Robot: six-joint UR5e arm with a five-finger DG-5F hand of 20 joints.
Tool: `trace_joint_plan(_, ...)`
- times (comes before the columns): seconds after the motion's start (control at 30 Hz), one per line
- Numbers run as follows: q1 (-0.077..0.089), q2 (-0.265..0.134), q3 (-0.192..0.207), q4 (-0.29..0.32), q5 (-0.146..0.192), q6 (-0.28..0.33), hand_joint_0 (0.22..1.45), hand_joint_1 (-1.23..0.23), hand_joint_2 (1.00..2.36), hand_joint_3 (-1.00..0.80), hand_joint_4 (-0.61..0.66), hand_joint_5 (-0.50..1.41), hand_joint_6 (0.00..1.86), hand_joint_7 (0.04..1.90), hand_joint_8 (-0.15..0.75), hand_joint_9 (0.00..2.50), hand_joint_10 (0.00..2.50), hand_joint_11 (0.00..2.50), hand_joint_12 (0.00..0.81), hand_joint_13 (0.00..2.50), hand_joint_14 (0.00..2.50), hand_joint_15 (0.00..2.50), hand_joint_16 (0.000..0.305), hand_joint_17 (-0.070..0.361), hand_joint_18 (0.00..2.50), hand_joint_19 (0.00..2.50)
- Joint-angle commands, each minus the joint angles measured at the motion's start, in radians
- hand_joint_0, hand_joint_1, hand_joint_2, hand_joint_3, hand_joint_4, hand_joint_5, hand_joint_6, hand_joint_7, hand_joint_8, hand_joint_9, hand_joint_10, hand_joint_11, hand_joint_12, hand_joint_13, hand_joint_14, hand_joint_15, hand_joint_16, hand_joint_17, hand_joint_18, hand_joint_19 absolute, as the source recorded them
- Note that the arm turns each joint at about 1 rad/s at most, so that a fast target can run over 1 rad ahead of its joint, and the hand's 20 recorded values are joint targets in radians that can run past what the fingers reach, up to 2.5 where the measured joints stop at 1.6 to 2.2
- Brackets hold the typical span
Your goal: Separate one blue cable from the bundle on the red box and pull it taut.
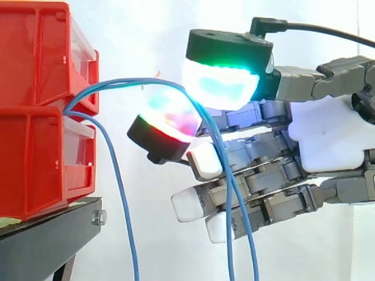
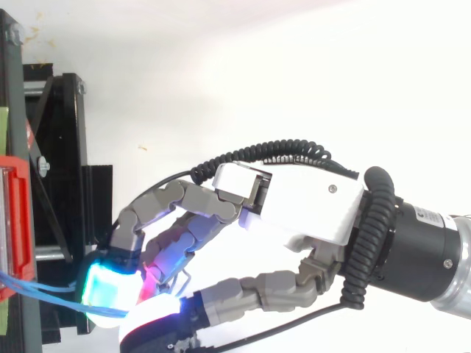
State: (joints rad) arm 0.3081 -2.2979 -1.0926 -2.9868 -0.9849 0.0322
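The red box (image 1: pixel 41 105), two stacked tiers cut off at the side view's left and top edges, sat on a black stand (image 1: pixel 53 234) whose lower part was also out of view. The blue cable (image 1: pixel 126 83) left the seam between the tiers and ran away from the box in a shallow arc, not a straight line, to the hand (image 1: pixel 328 134). There it passed between two glowing pads of the fingers (image 1: pixel 220 88), one green and cyan above and one magenta and red just below. These two were closed on the cable in a pinch, though the glare hid the contact itself. Two strands seemed to run side by side along the arc, and whether both sat in the pinch could not be told. Past the pinch, on the side away from the box, they dropped across the other, nearly straight fingers and left the bottom edge. A loose strand (image 1: pixel 120 187) hung from the same seam, just beside the box, its end cut off below. From above, the box was a sliver at the left edge, with the lower pad partly cut off.
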Motion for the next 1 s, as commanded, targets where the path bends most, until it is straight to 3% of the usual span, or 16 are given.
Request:
trace_joint_plan(0.0,0.000,0.000,0.000,-0.001,0.000,0.000,0.62,-0.80,1.01,-0.41,0.03,-0.11,0.92,0.79,0.245,1.05,0.02,0.53,0.322,0.73,0.02,0.45,0.042,0.095,0.58,0.59)
trace_joint_plan(0.2,0.000,0.000,0.000,-0.001,0.000,0.000,0.57,-0.59,1.01,-0.44,0.05,-0.08,0.90,0.86,0.252,1.12,0.02,0.51,0.328,0.74,0.02,0.46,0.043,0.098,0.57,0.61)
trace_joint_plan(0.67,0.000,0.000,-0.001,-0.001,-0.003,0.000,0.51,-0.48,1.00,-0.50,0.07,-0.06,0.87,0.85,0.271,1.19,0.02,0.50,0.353,0.78,0.02,0.46,0.047,0.107,0.59,0.63)
trace_joint_plan(0.83,0.002,0.000,-0.001,-0.001,0.000,0.000,0.49,-0.55,1.00,-0.50,0.07,-0.06,0.86,0.84,0.278,1.20,0.02,0.50,0.360,0.79,0.02,0.45,0.049,0.110,0.60,0.63)
trace_joint_plan(0.97,0.002,0.000,-0.001,-0.001,0.000,0.000,0.59,-0.82,1.01,-0.44,0.00,-0.05,0.86,0.92,0.246,1.19,0.02,0.51,0.316,0.79,0.02,0.45,0.041,0.093,0.64,0.62)
